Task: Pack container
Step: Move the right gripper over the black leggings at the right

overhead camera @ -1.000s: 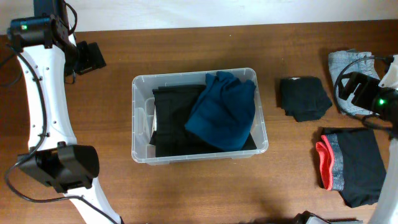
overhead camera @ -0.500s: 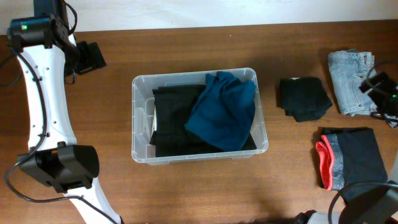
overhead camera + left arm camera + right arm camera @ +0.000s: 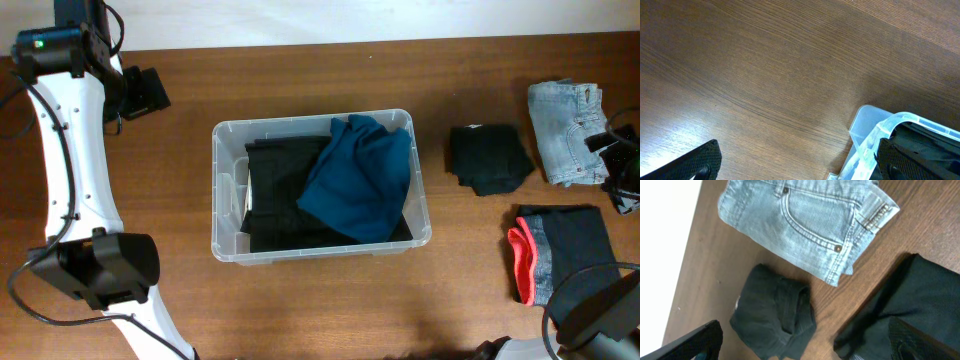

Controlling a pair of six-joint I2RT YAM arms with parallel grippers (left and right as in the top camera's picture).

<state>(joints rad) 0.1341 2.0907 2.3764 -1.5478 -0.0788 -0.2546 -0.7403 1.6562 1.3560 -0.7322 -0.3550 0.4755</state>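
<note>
Packing stands part done: two garments lie inside, three wait outside. The right jaws stand wide apart and hold nothing. Nearest the robot on that side lie the folded black shorts with a coral-red waistband point(image 3: 560, 265). Beyond them sit the folded black garment point(image 3: 775, 312) and, farther still, the folded light-blue denim jeans point(image 3: 810, 225). All three rest on the brown wooden desk point(image 3: 470, 60), apart from the large clear plastic rectangular container point(image 3: 222, 190), which sits at mid-desk. Inside it a black cloth layer point(image 3: 275, 200) lies flat, with a crumpled teal-blue garment point(image 3: 360, 185) on top, reaching the far wall. Farthest off, the left jaws stand wide and empty over bare desk near the container's far-left corner. Judged step: selection of the next garment. The next move calls for descent onto one folded stack, a grip through all layers, then transfer over the rim.
</note>
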